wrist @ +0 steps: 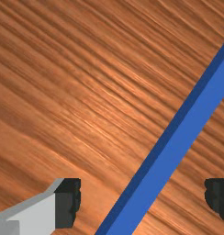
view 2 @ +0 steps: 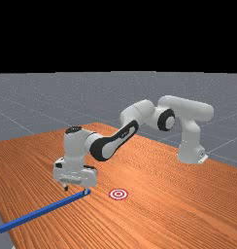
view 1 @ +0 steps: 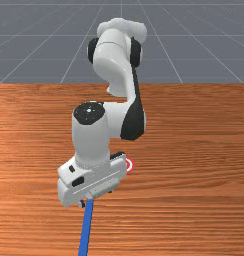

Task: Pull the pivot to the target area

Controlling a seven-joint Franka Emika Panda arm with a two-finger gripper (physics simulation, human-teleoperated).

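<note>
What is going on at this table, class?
A robot arm holds its open gripper over a blue bar, near the end closer to the red-and-white target. The bar runs between the two fingers, and they are not shut on it. The bar is short of the target, so the pull looks unfinished.

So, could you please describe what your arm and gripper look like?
My arm is white and grey, with rounded segments and black bands and panels at the joints. The gripper has a broad white housing with small dark slots, and two fingers, light grey with blocky black pads.
</note>
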